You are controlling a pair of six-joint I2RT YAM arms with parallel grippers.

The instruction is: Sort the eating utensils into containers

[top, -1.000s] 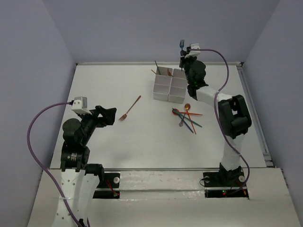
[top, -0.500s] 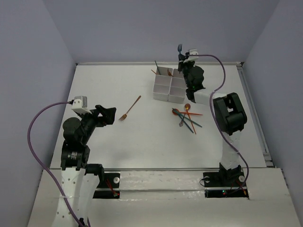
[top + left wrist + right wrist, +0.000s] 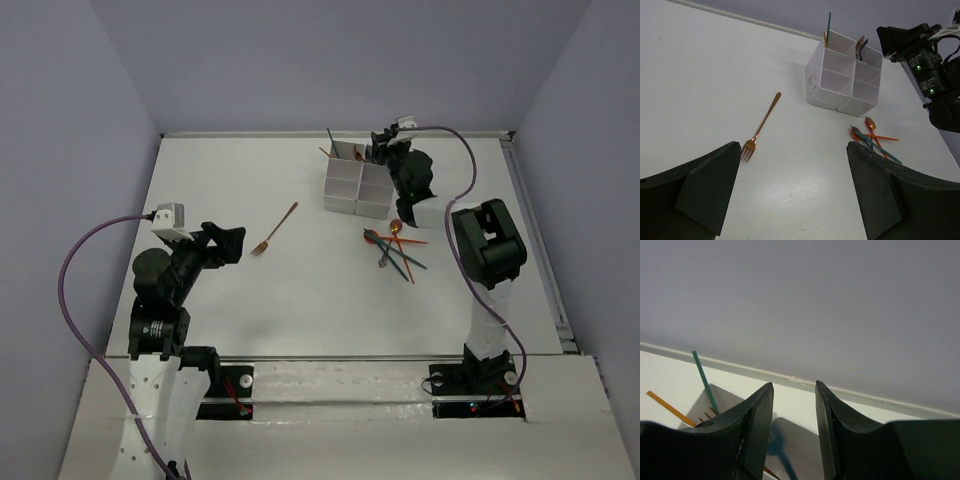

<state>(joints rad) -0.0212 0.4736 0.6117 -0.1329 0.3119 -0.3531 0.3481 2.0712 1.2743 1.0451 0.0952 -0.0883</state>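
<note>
The white tabletop (image 3: 200, 180) is closed in by pale grey walls (image 3: 330, 60) on the left, far and right sides (they have a faint lilac cast).

Compared with a second ago, nothing on the left has changed. My left pincer (image 3: 228, 243) is held high over the tabletop, spread wide and holding nothing. The lone orange fork (image 3: 275, 229) and the heap of utensils (image 3: 395, 245) lie where they lay. On the right, my pincer stood raised behind the containers (image 3: 340, 195) with the blue fork sticking up out of it. Now my right pincer (image 3: 794, 386) has dropped to the rim of the far right compartment, and no fork shows above it. Its fingers stand a little apart, and nothing bridges the gap.

The orange fork lies flat on a diagonal, tines toward the near left and my left pincer, handle end toward the containers. In the far left compartment a teal handle (image 3: 829, 22) stands nearly upright, with an orange handle (image 3: 825, 39) leaning beside it. The blue fork (image 3: 775, 439) is in the far right compartment. It shows blurred, low in my right wrist view against the white wall, wider end up and shaft running down to the right. The heap lies just near-right of the containers, its pieces crossing one another.
</note>
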